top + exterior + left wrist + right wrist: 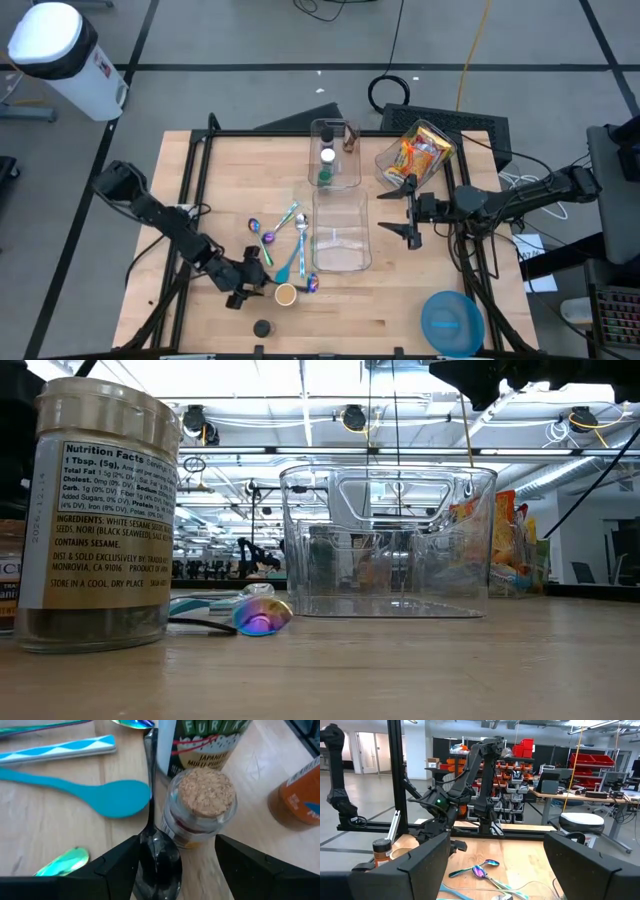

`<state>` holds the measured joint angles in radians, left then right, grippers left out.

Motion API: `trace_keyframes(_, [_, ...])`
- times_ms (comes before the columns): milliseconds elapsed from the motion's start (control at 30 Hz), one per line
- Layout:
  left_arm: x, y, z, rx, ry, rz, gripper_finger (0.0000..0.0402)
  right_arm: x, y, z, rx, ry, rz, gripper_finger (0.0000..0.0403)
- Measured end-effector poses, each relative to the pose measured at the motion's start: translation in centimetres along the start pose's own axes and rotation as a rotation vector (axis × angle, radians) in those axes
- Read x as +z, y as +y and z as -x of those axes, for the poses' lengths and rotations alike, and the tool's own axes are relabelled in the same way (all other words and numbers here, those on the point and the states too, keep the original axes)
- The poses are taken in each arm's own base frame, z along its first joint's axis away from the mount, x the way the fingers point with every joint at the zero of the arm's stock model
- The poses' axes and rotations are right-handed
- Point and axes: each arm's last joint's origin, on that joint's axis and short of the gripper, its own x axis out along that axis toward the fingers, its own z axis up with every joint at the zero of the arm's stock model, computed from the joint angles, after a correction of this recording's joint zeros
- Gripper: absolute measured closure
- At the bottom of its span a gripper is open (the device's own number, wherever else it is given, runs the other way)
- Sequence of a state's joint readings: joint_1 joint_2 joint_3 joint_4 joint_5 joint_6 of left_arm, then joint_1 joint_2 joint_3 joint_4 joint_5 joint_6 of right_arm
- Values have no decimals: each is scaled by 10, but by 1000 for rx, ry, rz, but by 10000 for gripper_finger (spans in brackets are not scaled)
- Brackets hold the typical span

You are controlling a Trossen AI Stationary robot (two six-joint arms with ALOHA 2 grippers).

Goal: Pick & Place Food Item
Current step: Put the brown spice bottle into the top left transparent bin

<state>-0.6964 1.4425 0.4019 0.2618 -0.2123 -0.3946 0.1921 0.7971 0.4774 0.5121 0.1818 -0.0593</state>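
Observation:
A small glass jar with a cork stopper (202, 805) stands upright on the wooden table (400, 310), also seen in the high view as the cork-topped jar (286, 294). My left gripper (177, 842) is open and low over the table, one finger on each side of the jar's near side, touching nothing. In the high view my left gripper (262, 286) is near the table's front. A black spoon (152, 805) lies with its bowl between the fingers. My right gripper (405, 212) hangs open above the table's right half, nothing between its fingers (497, 850).
A teal spoon (115, 797), a striped spoon (60, 751) and iridescent spoons (262, 232) lie left of the jar. A furikake jar (200, 740) stands close behind it, and an orange-labelled jar (297, 800) stands apart to its right. Two clear tubs (342, 232), a snack container (415, 152) and a blue bowl (450, 322) stand farther right.

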Motion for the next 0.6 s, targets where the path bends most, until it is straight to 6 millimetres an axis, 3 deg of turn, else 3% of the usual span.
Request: trace_keyframes(600, [9, -3, -5, -38, -114, -69, 135, 0, 0, 0, 0, 0, 0, 90])
